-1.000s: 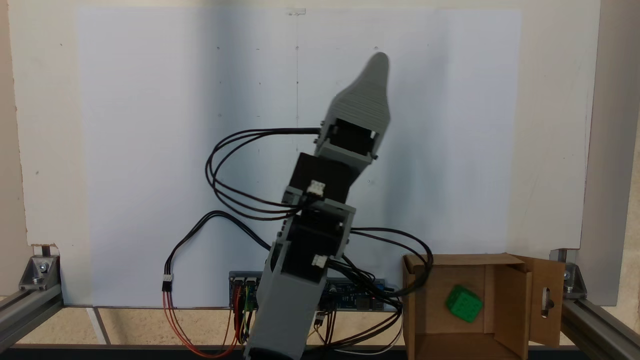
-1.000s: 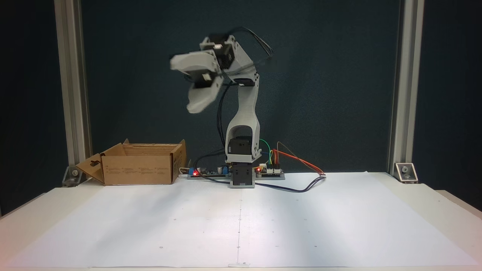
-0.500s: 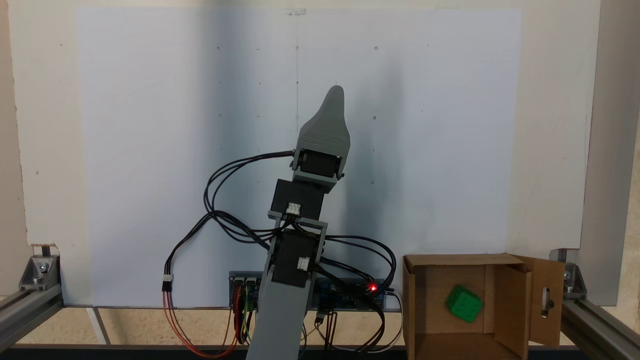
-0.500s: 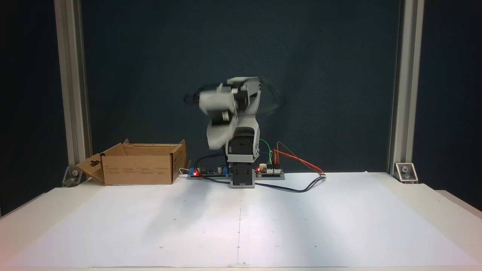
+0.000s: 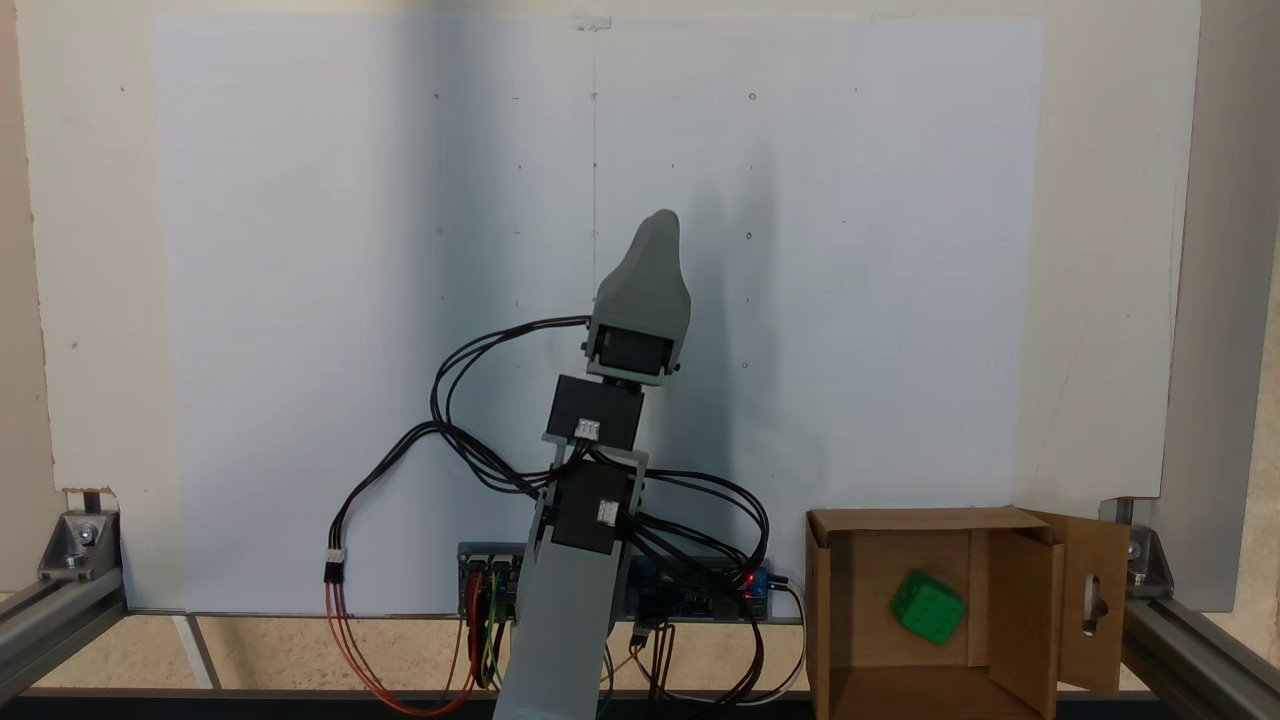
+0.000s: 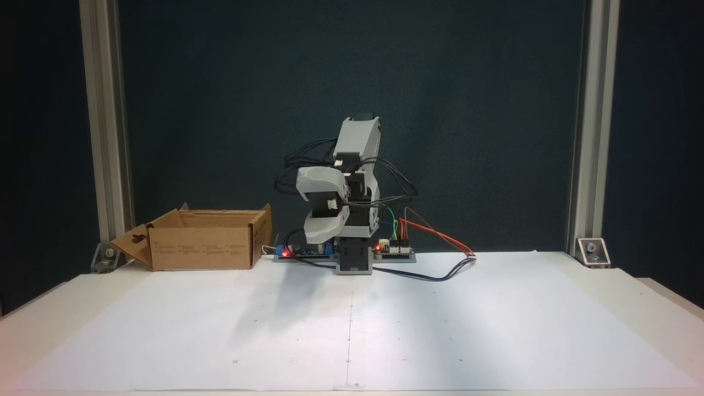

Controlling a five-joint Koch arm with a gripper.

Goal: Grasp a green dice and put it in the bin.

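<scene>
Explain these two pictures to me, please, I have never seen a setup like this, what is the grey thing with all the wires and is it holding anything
The grey thing is a small hobby robot arm, bolted at the back of a white table. Its pointed grey end is the gripper, whose fingers pinch things. One picture looks down from above, behind the arm; the other looks across the table, facing the arm from the front.

In the front picture the arm is folded up close over its base, with black cables looping around it. The fingers are partly open there and nothing shows between them.

Beside the base stands an open cardboard box, the bin. Inside it, seen from above, lies the green dice. Behind the arm sit small circuit boards with red lights and coloured wires.
</scene>
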